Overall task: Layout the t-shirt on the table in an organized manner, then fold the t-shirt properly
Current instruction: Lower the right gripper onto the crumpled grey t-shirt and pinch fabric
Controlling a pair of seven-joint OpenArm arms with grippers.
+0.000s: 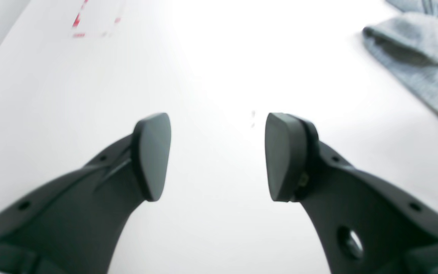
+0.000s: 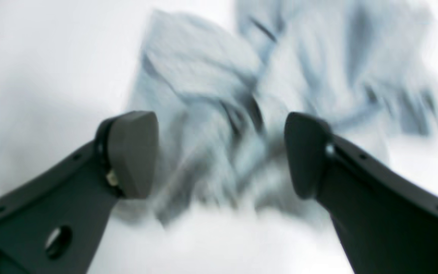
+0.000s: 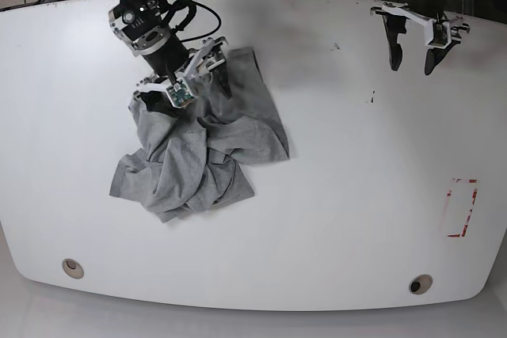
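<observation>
The t-shirt (image 3: 202, 152) lies crumpled in a heap on the table (image 3: 333, 219), on the base view's left half; folds hide its collar and sleeves, so its layout is hard to read. In the right wrist view the cloth (image 2: 219, 95) is smeared by blur. The right gripper (image 3: 188, 78) hangs over the heap's far edge, fingers spread wide with nothing pinched; its own body hides the cloth under it. The left gripper (image 3: 412, 58) hangs well apart over bare table, fingers spread and empty. Only a corner of the shirt (image 1: 420, 61) shows in the left wrist view, cut off by the frame. A red tape rectangle (image 3: 462, 208) sits near the table's right edge.
</observation>
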